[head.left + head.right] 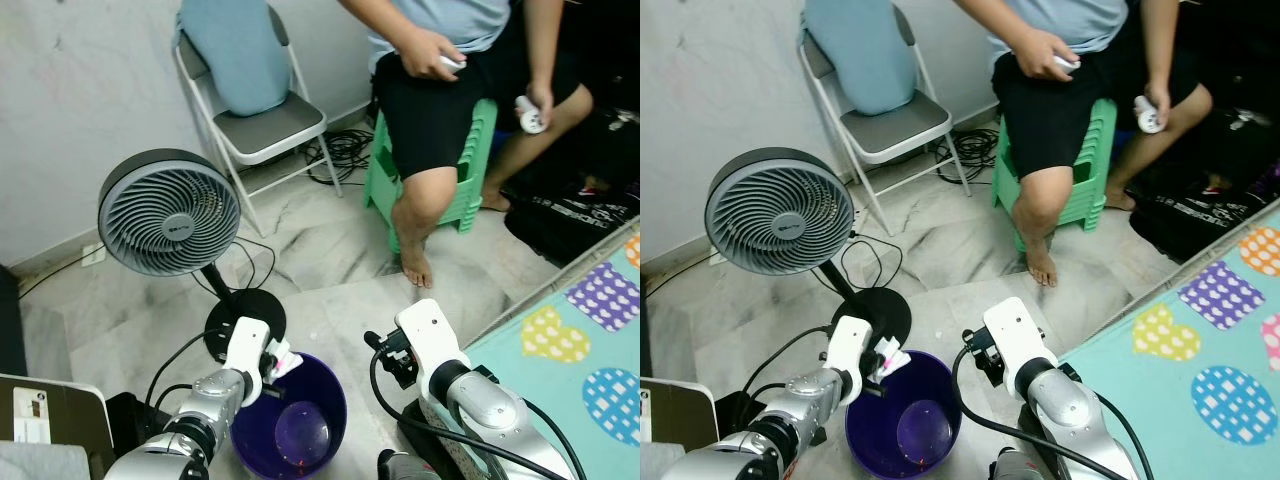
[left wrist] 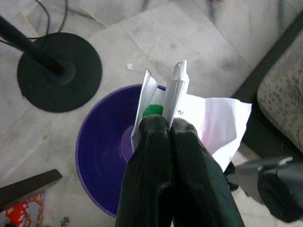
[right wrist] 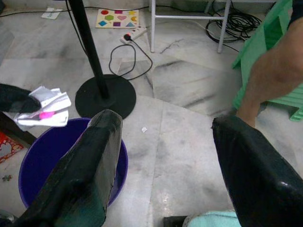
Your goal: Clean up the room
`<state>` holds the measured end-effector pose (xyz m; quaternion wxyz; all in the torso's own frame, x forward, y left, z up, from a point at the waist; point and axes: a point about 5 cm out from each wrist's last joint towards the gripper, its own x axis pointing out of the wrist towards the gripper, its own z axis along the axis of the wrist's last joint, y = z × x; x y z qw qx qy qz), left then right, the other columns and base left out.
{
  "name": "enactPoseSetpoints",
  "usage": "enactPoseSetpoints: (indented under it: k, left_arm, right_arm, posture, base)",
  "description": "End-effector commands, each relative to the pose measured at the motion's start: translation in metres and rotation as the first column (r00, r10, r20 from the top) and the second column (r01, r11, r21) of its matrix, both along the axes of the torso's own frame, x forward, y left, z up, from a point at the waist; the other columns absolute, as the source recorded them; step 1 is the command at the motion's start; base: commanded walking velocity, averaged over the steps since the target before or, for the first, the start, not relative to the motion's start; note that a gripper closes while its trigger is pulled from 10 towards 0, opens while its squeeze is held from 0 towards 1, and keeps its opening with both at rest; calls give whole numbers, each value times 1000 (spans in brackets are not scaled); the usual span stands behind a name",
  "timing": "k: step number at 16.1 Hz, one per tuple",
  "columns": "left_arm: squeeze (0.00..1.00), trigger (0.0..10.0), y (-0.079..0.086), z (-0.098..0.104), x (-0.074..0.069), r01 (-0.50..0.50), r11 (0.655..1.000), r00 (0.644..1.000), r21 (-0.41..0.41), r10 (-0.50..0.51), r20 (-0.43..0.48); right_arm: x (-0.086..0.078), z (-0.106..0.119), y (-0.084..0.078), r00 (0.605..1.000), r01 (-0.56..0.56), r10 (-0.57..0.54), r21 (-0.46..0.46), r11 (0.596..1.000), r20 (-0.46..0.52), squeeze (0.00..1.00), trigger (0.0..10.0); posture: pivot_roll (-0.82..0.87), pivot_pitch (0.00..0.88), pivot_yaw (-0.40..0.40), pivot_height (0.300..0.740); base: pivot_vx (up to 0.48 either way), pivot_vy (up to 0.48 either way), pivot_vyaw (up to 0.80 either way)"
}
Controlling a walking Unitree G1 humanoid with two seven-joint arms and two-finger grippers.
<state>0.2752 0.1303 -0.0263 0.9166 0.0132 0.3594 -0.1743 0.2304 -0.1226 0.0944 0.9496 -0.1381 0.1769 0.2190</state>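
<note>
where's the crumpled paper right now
The crumpled paper is pinched in the left gripper, held over the purple bucket on the robot's left, just in front of the standing fan's black base.

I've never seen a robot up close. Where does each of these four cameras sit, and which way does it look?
Left eye, right eye: on the head, looking forward and down at the round purple plastic bin; both silver arms show.
Left wrist: along the left gripper, shut on crumpled white paper, above the bin.
Right wrist: between the open right gripper fingers, toward marble floor.
All share the bin and the black fan base.
</note>
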Motion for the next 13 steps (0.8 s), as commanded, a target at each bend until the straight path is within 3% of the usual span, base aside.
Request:
enactPoseSetpoints:
  k: [1,5,7,8,13]
  left_arm:
    - [0,10000,4,-7,-9,26,999,999,36,-25,-32]
    - [0,10000,0,-17,-20,37,998,995,45,-33,-95]
    - [0,10000,-7,-17,-22,73,997,991,0,-73,-109]
    - [0,10000,-11,-16,-22,94,995,989,-38,-98,-109]
    - [0,10000,-15,-15,-22,197,980,976,-20,-198,-88]
  right_arm:
    - [-3,-1,4,1000,-9,9,9,1000,-7,0,10000]
    - [-8,1,2,1000,8,-8,21,1000,-9,0,10000]
    - [-7,0,4,1000,0,0,25,1000,-12,0,10000]
    - [-7,0,5,1000,-1,1,26,1000,-13,0,10000]
    - [-4,-1,6,1000,-7,8,29,1000,-17,0,10000]
  posture:
    - [-413,118,133,740]
    - [-426,148,138,740]
    - [-420,147,138,740]
    - [-414,148,140,740]
    - [-404,140,137,740]
  base:
    - [0,0,0]
    - [0,0,0]
    - [0,0,0]
    - [0,0,0]
    - [0,0,0]
